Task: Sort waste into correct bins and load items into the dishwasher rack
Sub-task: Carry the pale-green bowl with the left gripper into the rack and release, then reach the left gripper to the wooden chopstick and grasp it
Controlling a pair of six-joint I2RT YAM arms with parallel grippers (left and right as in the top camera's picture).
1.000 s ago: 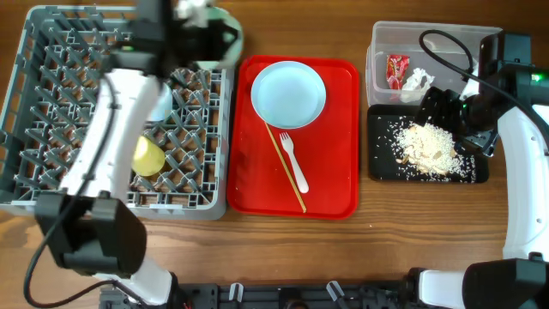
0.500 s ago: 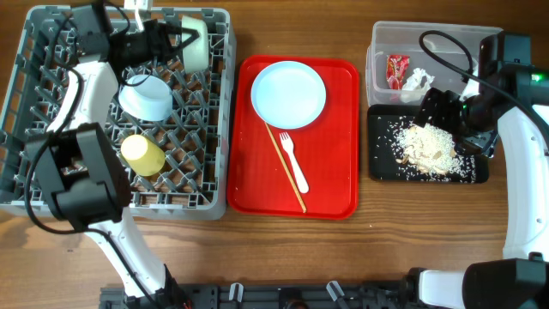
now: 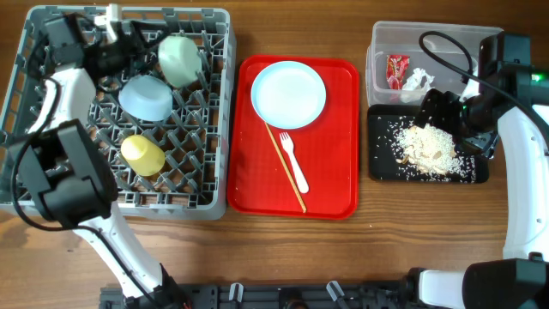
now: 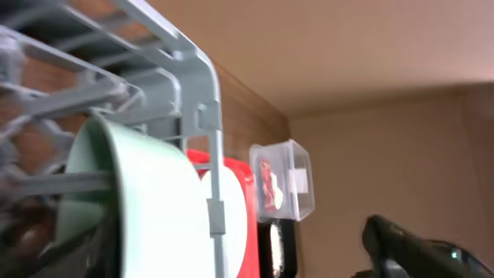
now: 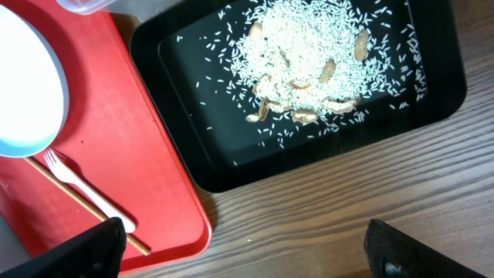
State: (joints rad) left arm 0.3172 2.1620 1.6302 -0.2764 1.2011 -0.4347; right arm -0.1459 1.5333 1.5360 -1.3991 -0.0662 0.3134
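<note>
Left claw [image 3: 137, 45] has just opened, empty; the green bowl [image 3: 180, 58] now leans inside the rack [image 3: 129, 209], so the plate [image 3: 288, 94] comes next.

the left arm [image 3: 67, 94] reaches far forward, the left gripper [image 3: 141, 50] turned sideways, its spread unclear; the right arm [image 3: 519, 146] bends inward, the right gripper [image 3: 437, 110] facing down, fingers [image 5: 96, 245] wide apart.

Right wrist view: the white plate [image 5: 23, 85], left of the black tray [image 5: 176, 135], is cut by the frame edge; the clear tub [image 5: 93, 6] above the tray shows one corner. Left wrist view: the bowl [image 4: 147, 208] is cut off below; rack [image 4: 193, 77] bars are blurred.
</note>
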